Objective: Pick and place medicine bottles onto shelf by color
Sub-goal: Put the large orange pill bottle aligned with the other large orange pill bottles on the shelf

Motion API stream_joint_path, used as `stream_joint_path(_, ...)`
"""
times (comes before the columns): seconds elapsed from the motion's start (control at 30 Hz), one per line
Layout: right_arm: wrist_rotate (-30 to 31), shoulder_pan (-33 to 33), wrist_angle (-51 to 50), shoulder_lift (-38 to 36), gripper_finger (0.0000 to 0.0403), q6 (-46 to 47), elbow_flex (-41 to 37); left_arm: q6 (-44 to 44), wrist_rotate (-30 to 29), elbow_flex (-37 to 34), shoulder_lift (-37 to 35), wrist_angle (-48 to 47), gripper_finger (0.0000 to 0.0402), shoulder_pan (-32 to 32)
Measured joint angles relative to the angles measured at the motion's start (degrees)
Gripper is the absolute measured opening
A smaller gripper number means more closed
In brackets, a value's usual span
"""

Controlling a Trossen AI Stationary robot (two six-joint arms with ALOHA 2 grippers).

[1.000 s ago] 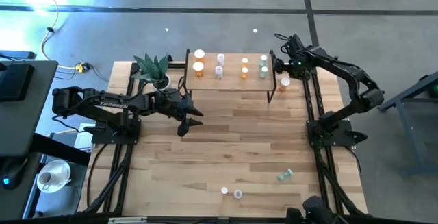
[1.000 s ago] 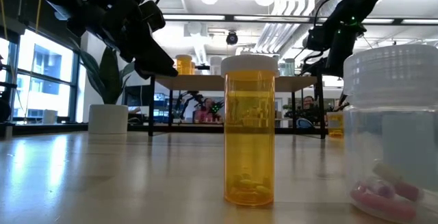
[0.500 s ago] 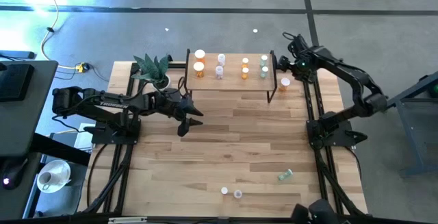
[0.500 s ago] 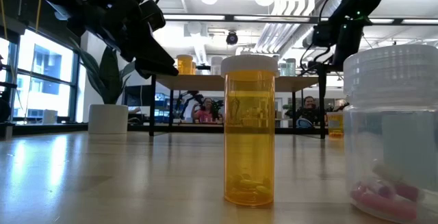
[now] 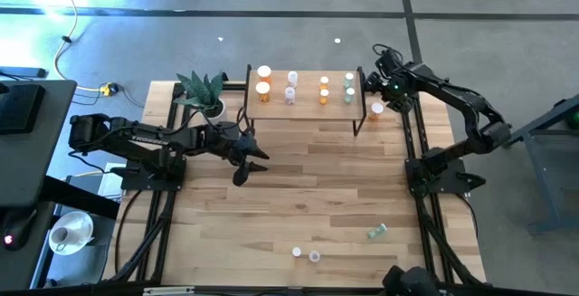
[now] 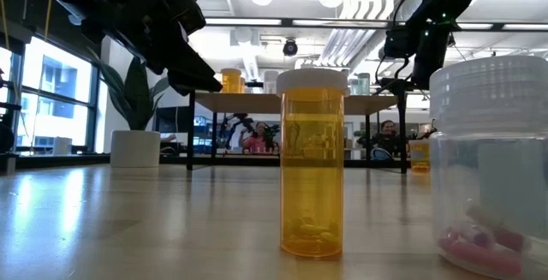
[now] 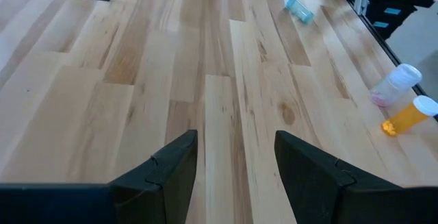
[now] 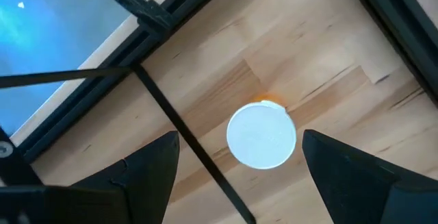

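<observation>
The left hand hangs over bare table, fingers parted with nothing between them, probably waiting. The shelf holds 8 bottles in columns, orange, white, orange, green, apparently sorted by colour. The right hand, spread wide and empty, hovers over an orange bottle standing beside the shelf, likely to grasp it. 3 more bottles lie near the table's front.

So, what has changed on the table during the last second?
The right gripper turned slightly in place, jaws open, and now hangs above the orange bottle standing beside the shelf. It took hold of nothing. The left gripper barely shifted and holds nothing. All bottles stayed in place.
</observation>
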Motion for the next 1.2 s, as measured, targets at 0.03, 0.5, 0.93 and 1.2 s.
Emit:
stream_joint_path(0.03, 0.14, 0.12, 0.08, 0.00, 0.0300, 0.48, 0.00, 0.00, 0.02, 0.00, 0.00, -0.02, 0.0186, 0.00)
stream_joint_path(0.5, -0.30, 1.57, 4.12, 4.66, 0.0300, 2.19, 0.36, 0.00, 0.00, 0.00, 0.00, -0.46, 0.0186, 0.00)
stream_joint_path(0.93, 0.70, -0.18, 0.54, 5.15, 0.0300, 0.13, -0.21, 0.02, -0.17, 0.00, 0.00, -0.46, 0.0186, 0.00)
stream_joint_path(1.2, 0.54, -1.54, 0.47, 4.98, 0.0300, -3.01, 0.00, 0.62, -0.18, 0.00, 0.00, -0.46, 0.0186, 0.00)
